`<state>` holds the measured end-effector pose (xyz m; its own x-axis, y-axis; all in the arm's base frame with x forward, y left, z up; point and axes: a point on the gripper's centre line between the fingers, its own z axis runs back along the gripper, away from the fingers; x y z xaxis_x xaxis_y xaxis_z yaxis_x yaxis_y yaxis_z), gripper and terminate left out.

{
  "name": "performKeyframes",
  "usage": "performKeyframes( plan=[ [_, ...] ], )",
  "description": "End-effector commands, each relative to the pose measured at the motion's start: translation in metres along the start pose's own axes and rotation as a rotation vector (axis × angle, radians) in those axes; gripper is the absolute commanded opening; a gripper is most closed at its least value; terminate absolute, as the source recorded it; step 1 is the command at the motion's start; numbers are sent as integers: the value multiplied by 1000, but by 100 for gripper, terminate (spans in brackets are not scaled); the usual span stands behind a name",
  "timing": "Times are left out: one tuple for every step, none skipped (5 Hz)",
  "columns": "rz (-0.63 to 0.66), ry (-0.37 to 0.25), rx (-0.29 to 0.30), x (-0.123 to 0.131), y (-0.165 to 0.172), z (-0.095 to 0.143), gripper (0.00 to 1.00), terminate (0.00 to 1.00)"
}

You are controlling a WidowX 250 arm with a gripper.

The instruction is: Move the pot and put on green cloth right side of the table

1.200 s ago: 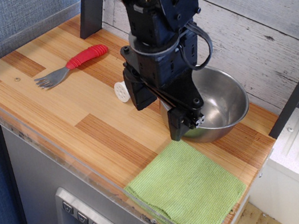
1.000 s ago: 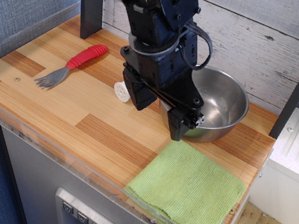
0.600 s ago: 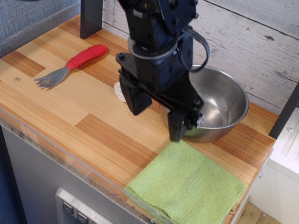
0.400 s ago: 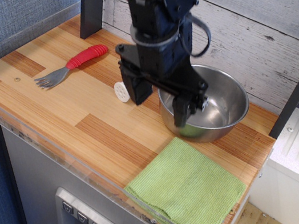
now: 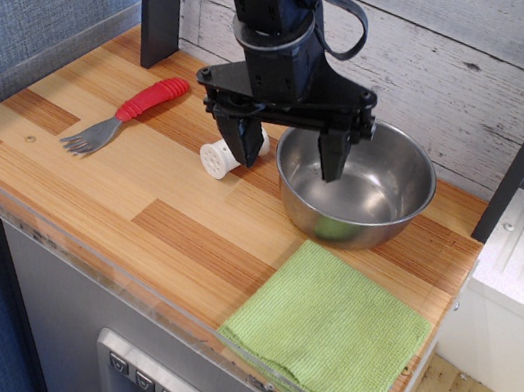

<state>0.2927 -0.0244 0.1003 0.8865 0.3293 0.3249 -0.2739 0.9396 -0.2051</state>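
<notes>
Wood-plank tabletop (image 5: 93,176): pot (image 5: 365,189) at centre right, its left rim straddled by wide-apart jaws, to be clamped squarely before transfer to green cloth (image 5: 329,332), lower right.

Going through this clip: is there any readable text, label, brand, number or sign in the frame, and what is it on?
None can be read.
Gripper, pot, green cloth, red-handled fork: no print or label shows.
Small white round object beside the pot: holes or dots on its face, no lettering.
Buttons on the panel under the table: any marks are too small to read.
</notes>
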Motion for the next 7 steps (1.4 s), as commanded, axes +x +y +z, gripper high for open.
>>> performKeyframes(
  plan=[
    [382, -80, -13, 4, 7, 0, 100, 0],
    [520, -111, -8, 0, 11, -8, 100, 0],
    [583, -121, 8, 1, 13, -19, 100, 0],
    [619, -130, 23, 4, 14, -32, 100, 0],
    [636, -129, 34, 11, 8, -48, 100, 0],
    [611, -97, 41, 15, 1, -66, 100, 0],
    [576, -96, 18, 15, -1, -72, 100, 0]
  ],
)
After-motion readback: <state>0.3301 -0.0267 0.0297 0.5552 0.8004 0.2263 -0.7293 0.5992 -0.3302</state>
